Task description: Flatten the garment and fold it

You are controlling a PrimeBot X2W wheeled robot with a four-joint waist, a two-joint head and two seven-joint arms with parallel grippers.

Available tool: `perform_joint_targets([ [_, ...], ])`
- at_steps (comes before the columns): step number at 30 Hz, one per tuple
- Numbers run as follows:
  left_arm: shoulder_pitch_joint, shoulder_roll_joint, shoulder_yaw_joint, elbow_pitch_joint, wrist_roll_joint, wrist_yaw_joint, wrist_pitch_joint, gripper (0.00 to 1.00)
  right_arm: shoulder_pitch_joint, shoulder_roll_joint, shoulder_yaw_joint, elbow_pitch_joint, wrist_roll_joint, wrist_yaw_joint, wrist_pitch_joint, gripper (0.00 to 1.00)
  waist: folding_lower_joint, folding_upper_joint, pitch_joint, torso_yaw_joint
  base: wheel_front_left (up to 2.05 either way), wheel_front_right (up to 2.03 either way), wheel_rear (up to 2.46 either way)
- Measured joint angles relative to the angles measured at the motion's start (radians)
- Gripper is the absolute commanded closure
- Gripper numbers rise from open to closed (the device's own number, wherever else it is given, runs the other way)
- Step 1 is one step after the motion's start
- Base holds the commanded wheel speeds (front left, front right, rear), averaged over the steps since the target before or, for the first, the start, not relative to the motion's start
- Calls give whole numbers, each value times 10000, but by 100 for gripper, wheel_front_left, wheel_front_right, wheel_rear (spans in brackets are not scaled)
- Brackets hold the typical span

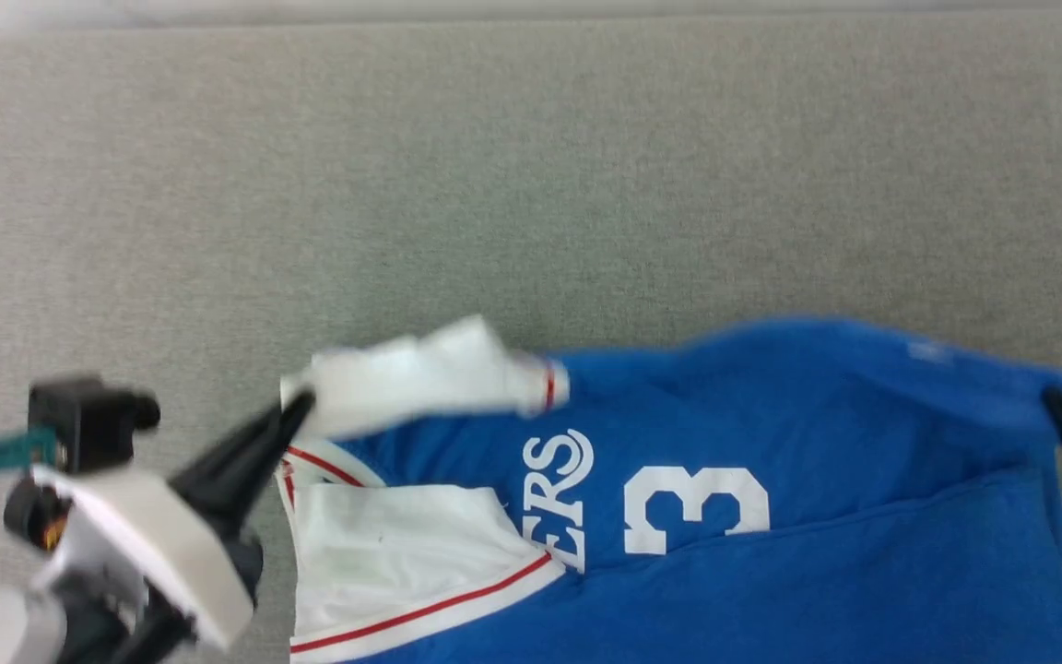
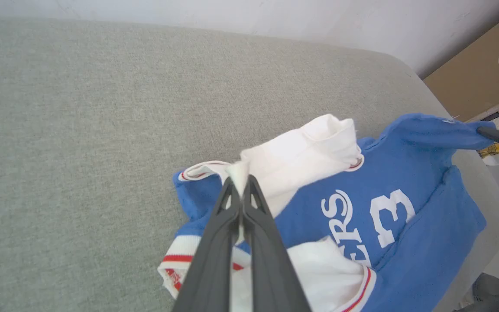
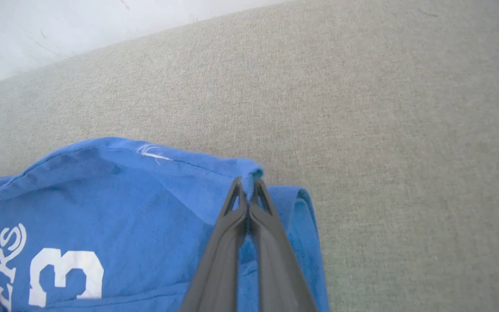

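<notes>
Royal-blue jersey T-shirt (image 1: 863, 572) with white sleeves and red-striped trim, lying rumpled across the lower frame on a grey fabric-covered table (image 1: 531, 184), left end effector (image 1: 300, 406) pinching the white sleeve (image 1: 420, 378) at lower left, right end effector (image 1: 1055, 398) clamped on the blue hem corner (image 3: 249, 167) at the right edge

A broad grey-beige upholstered surface (image 1: 531, 166) of woven fabric carries one thing: a royal-blue jersey T-shirt (image 1: 863, 553) with white short sleeves and red-striped white trim. It lies rumpled toward the near side, with its white chest lettering and a 3 facing up, and its collar end lies to the left.
</notes>
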Motion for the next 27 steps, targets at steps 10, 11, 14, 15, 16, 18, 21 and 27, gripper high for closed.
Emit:
perform_joint_targets([
  [10,2189,405,59,-424,-428,437,-25,100,1819,-65,-217,295,253,0,-500,100,0,0,-643,183,0,0,0],
  [11,2284,399,10,-374,-437,437,-23,100,1867,-56,-180,362,251,0,-560,100,0,0,-689,189,0,0,0],
  [14,2431,368,-188,-117,-502,437,88,100,1942,-40,-10,596,249,0,-690,100,1,0,-806,195,0,0,0],
  [15,2450,357,-240,-15,-499,437,107,100,1944,-40,19,688,242,0,-732,100,1,0,-842,192,0,0,0],
  [16,2450,355,-290,96,-495,435,142,100,1949,-69,67,782,188,0,-769,100,2,0,-876,189,0,0,0],
  [18,2449,305,-389,257,-491,433,151,100,1957,-125,159,970,102,0,-838,100,2,0,-936,182,0,0,0],
  [21,2440,82,-625,479,-481,433,244,100,1942,-146,410,1302,4,0,-953,100,2,0,-1036,166,0,0,0],
  [27,2192,-656,-834,1174,-374,723,0,76,1794,-67,941,1923,-163,0,-1072,51,3,0,-1238,93,0,0,0],
])
